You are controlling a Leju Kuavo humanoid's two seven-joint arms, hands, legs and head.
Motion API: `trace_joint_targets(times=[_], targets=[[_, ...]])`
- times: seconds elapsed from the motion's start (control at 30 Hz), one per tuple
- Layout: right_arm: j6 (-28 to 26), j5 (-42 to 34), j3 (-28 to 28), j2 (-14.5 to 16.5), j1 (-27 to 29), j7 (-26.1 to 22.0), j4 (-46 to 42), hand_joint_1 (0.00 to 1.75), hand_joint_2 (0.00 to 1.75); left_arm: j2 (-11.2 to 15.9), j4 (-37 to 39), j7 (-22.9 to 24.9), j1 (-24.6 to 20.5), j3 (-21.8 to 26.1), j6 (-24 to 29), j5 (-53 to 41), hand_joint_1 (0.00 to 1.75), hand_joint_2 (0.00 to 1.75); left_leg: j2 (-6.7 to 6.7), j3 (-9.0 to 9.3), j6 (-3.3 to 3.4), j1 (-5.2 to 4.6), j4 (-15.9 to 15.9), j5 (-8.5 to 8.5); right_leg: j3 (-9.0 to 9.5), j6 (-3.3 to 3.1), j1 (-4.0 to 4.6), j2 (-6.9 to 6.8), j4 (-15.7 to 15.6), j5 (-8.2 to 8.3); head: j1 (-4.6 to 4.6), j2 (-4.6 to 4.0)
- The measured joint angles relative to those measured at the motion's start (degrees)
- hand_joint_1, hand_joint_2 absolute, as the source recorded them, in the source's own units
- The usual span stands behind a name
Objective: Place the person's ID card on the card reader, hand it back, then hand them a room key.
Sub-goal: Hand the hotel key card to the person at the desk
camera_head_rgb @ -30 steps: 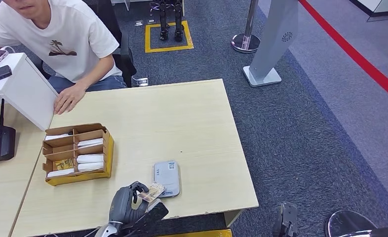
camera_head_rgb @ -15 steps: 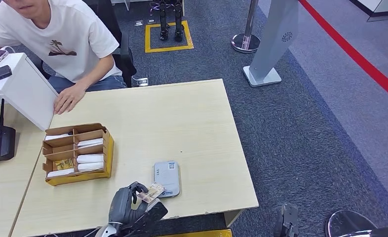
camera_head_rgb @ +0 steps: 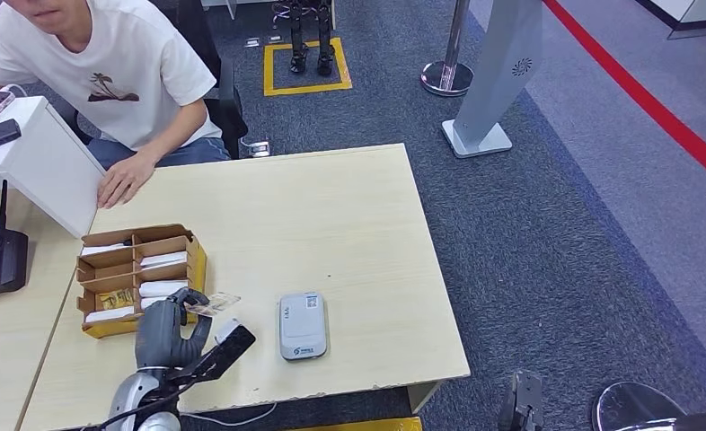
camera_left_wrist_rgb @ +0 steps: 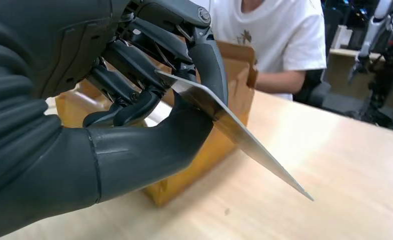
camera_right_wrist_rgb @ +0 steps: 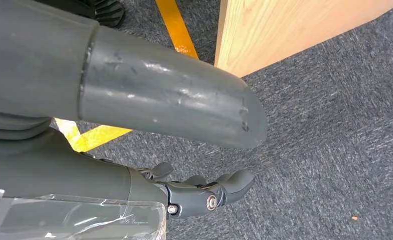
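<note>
Left robot hand (camera_head_rgb: pixel 172 325) pinches a thin, pale card (camera_head_rgb: pixel 213 303) flat, near the bench's (camera_head_rgb: pixel 349 215) front edge; print unreadable. Right robot hand (camera_right_wrist_rgb: pixel 204 192) hangs empty, fingers loosely apart.

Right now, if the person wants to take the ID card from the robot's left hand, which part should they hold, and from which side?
Probably the free end of the ID card. The left hand pinches one end between thumb and fingers, and the rest sticks out bare, tilted above the table towards the card reader. Come from that open side and pinch both flat faces.
</note>
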Motion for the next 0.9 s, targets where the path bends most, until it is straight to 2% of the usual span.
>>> trace_joint_targets(times=[0.17,0.27,0.53,0.7,0.9], targets=[[0.31,0.09,0.0,0.0,-0.01,-0.14,0.0,0.0,0.0,0.88,-1.16,-0.03,-0.73,1.75,0.5,-1.78,1.75,1.75,0.0,-0.02,0.01,-0.03,0.01,-0.01,-0.02,0.01,0.0,0.0,-0.02,0.0,0.02,0.01],[0.4,0.18,0.0,0.0,-0.03,-0.18,0.01,0.0,0.0,2.58,-1.72,0.12,-2.6,3.27,0.58,-2.49,1.75,1.75,0.0,-0.03,0.0,-0.01,0.01,0.0,-0.01,0.01,0.0,0.0,-0.02,0.0,0.02,0.0],[1.22,0.44,0.0,0.0,-0.01,-0.27,0.05,0.0,0.0,9.89,-3.07,1.37,-7.74,10.84,0.16,-3.41,1.75,1.75,0.01,0.0,-0.05,0.05,-0.01,0.06,-0.03,-0.04,0.02,0.03,0.05,0.02,0.01,0.0],[1.34,0.33,0.0,0.03,0.02,-0.63,0.22,0.0,0.0,14.71,-4.36,1.93,-8.29,15.75,-0.59,-2.68,1.75,1.75,0.03,-0.02,-0.06,0.05,-0.03,0.05,-0.07,-0.04,0.02,0.05,0.05,0.0,0.0,0.01],[1.11,0.78,0.0,0.05,0.01,-0.9,0.35,0.0,0.0,19.27,-4.85,1.93,-8.57,21.66,-1.46,-0.72,1.75,1.75,0.03,-0.03,-0.05,0.03,-0.03,0.05,-0.08,-0.04,0.02,0.05,0.05,0.0,0.02,0.01]])
